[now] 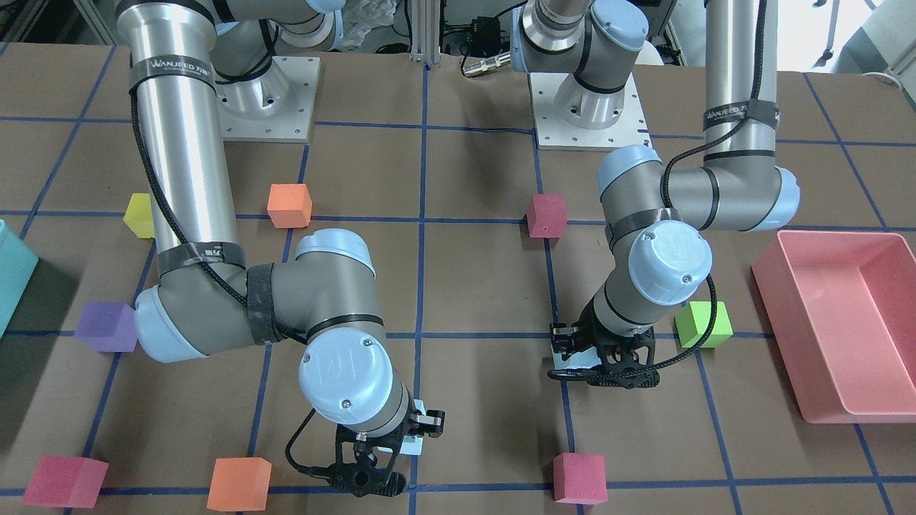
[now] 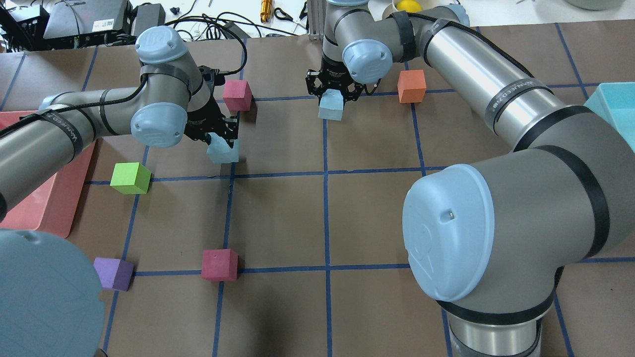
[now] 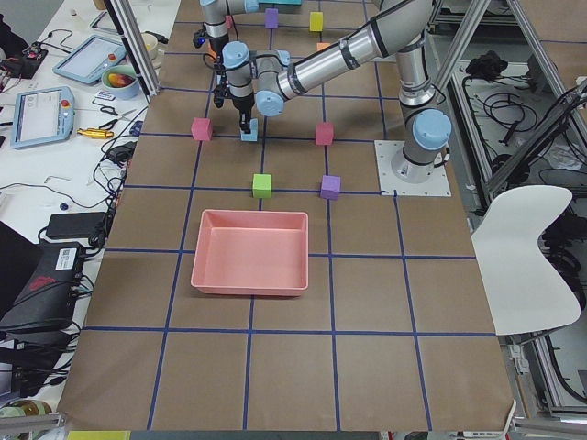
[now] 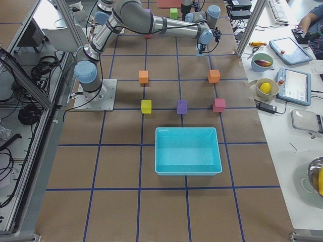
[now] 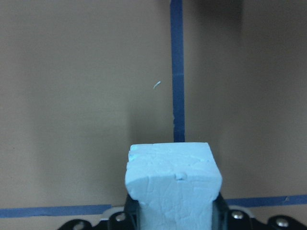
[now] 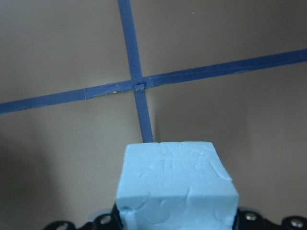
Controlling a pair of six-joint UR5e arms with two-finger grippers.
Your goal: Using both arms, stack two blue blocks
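My left gripper (image 2: 221, 142) is shut on a pale blue block (image 2: 223, 151) and holds it low over the table, near a blue tape line. The left wrist view shows that block (image 5: 172, 182) between the fingers. My right gripper (image 2: 331, 97) is shut on the second blue block (image 2: 331, 107), farther out near a tape crossing. The right wrist view shows this block (image 6: 175, 182) clamped between the fingers. In the front-facing view the left gripper (image 1: 600, 361) is on the right and the right gripper (image 1: 392, 447) on the left. The two blocks are about one grid square apart.
A dark red cube (image 2: 237, 95) sits just beyond the left gripper. An orange cube (image 2: 412, 86) lies beside the right arm's wrist. A green cube (image 2: 130, 178), a purple cube (image 2: 114, 273) and another red cube (image 2: 219, 264) lie nearer. The pink tray (image 2: 54, 198) is at left, the teal bin (image 2: 612, 106) at right.
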